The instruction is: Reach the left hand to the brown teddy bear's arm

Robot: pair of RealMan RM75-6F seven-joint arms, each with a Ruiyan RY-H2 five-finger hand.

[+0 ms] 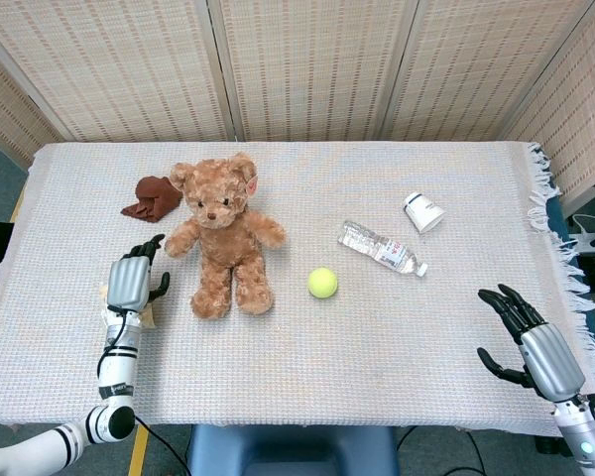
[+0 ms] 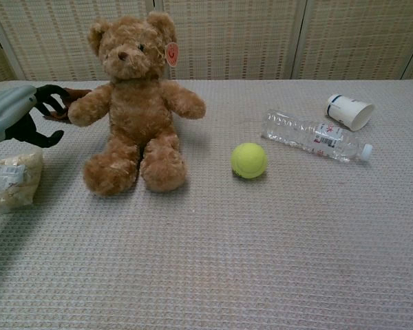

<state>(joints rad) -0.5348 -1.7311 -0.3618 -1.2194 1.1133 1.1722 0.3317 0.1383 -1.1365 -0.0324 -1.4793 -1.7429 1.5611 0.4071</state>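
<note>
left hand [image 1: 132,281] hovers just beside the bear's [image 1: 224,234] outstretched arm [image 1: 182,238], fingers spread, grasping nothing, not touching yet. in the chest view the fingertips [image 2: 51,93] sit right at the paw with a thin gap. bear sits upright on the surface [image 1: 377,347], left of centre, legs forward, tag [image 2: 171,53] on its ear. snack bag [image 2: 10,179] lies under/behind the left hand. brown cloth [image 1: 154,196] is behind the bear's arm. ball [image 1: 322,283] is near the bear's foot, apart from it. bottle [image 1: 381,247] lies on its side right of the ball, cup [image 1: 422,211] tipped over beyond it. right hand [image 1: 531,337] at the right edge, fingers apart, released, holding nothing.
</note>
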